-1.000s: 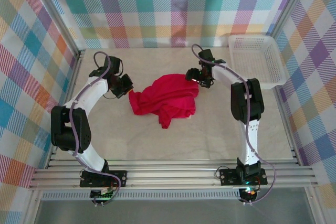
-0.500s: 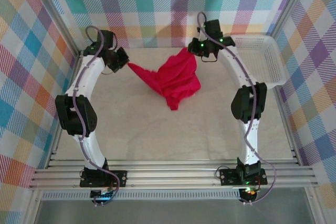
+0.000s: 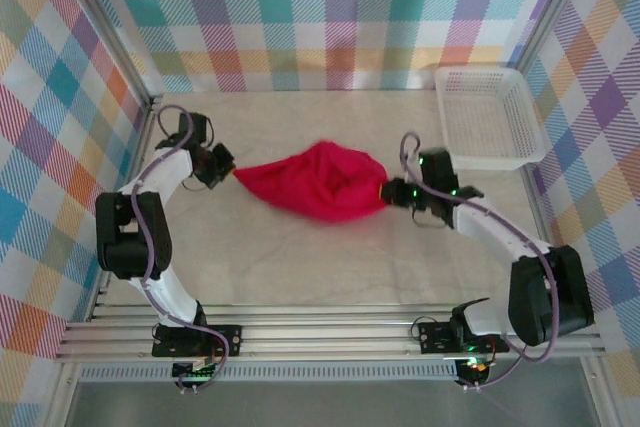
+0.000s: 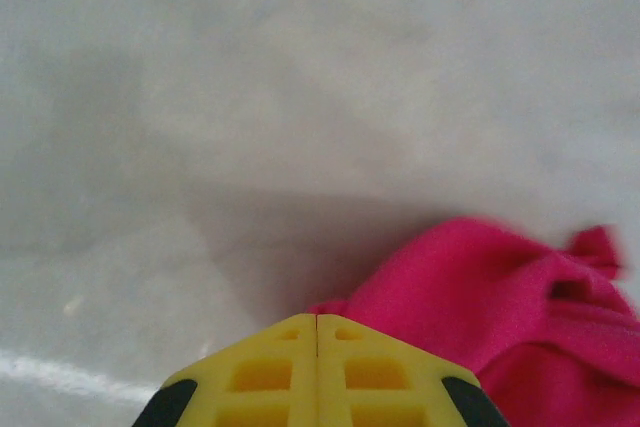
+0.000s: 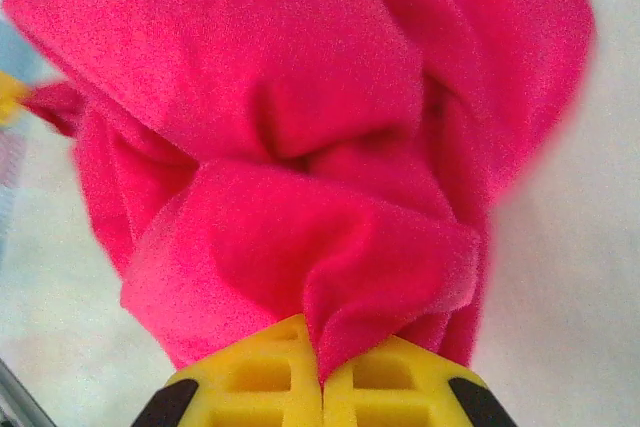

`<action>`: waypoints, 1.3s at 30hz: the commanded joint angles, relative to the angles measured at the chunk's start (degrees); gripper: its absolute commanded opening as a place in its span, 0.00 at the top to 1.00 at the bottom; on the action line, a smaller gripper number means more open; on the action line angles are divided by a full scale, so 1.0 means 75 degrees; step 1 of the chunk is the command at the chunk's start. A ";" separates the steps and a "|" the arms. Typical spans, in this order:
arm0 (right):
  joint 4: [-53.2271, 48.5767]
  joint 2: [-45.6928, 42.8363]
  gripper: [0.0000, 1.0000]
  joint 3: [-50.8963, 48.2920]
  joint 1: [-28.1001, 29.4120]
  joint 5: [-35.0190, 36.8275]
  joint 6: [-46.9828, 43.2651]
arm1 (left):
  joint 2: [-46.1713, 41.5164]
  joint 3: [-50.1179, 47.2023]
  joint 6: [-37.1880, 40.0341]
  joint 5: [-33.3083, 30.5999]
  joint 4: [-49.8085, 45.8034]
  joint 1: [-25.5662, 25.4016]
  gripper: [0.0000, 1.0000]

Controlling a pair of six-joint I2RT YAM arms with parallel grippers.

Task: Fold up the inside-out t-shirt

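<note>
T-shirt bunched, sleeves indistinct, left tool, right tool pinching ends

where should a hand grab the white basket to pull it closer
Probably pinch the basket by its long rim facing the t-shirt, coming straight down: it sits upright and open, so that thin wall takes one finger inside, one outside.

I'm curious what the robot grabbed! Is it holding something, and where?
Yes, the red t-shirt. The left gripper pinches its left end and the right gripper its right end, jaws shut on bunched cloth. Whether sleeve or hem cannot be told.
</note>
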 commanded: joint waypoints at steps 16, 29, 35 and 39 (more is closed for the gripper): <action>-0.1358 -0.1149 0.54 0.0075 0.0009 0.1007 0.0279 | -0.1868 0.0607 0.2078 -0.2726 -0.1721 -0.2158 0.37; -0.1341 -0.0794 0.54 0.0179 -0.0295 0.0540 0.0611 | -0.2005 -0.1041 0.5192 -0.0205 0.1166 -0.5556 0.06; -0.1257 -0.0823 0.52 0.0010 -0.0320 0.0178 0.0652 | -0.0942 -0.0575 0.5576 -0.1199 0.1317 -0.5882 0.06; -0.1363 -0.0786 0.47 -0.0074 -0.0321 -0.0032 0.0449 | 0.0116 0.0025 0.5924 -0.1657 0.1021 -0.6070 0.10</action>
